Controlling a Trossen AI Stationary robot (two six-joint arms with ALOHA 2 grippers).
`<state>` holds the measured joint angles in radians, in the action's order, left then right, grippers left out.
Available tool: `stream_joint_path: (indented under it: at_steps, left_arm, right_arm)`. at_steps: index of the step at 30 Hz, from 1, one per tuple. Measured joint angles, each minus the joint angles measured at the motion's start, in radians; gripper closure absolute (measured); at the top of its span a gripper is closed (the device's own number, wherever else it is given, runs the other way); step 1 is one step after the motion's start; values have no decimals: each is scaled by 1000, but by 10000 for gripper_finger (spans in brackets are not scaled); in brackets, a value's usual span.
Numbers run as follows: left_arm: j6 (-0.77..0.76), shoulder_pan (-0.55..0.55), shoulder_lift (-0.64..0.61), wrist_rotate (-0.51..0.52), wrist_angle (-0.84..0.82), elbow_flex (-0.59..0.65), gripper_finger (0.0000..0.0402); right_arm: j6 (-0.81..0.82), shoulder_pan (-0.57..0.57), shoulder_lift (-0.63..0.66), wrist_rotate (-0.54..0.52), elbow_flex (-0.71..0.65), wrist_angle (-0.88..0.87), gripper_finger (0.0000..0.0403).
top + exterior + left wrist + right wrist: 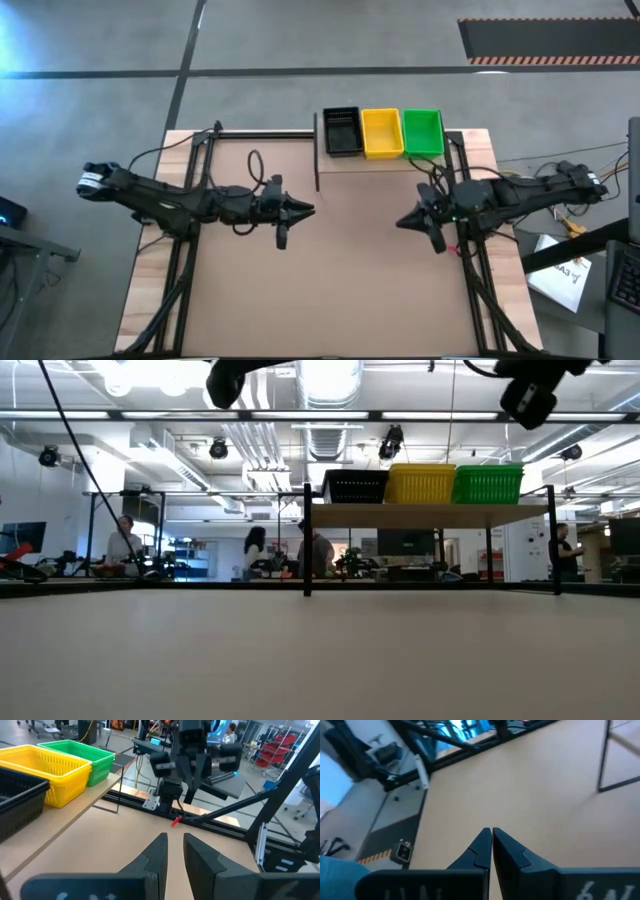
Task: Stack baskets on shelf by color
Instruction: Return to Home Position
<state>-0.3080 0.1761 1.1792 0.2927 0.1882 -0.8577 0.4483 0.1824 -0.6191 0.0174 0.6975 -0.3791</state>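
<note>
While both arms hang above the middle of the bench [350, 290], the left hand [308, 210] and right hand [402, 221] point at each other, well apart. The left hand's fingers [159, 851] are drawn nearly together, empty; the right hand's fingers [481, 846] are clenched tip to tip, empty too. At the bench's back edge, toward its right corner, the shelf [380, 165] carries the black basket [342, 131], yellow basket [381, 133] and green basket [423, 132], touching in a row.
</note>
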Motion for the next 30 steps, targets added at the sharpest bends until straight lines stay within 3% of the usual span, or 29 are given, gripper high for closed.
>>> stream_joint_path:
  at_steps: [10,17,30]
  left_arm:
    - [0,0,150,1,289,0,357]
    - [-2,0,246,1,493,0,357]
    - [-29,0,287,15,512,0,357]
  right_arm:
    - [-4,71,176,-46,-244,200,394]
    - [-16,71,329,-46,-365,213,394]
    - [-31,70,618,-71,-528,198,394]
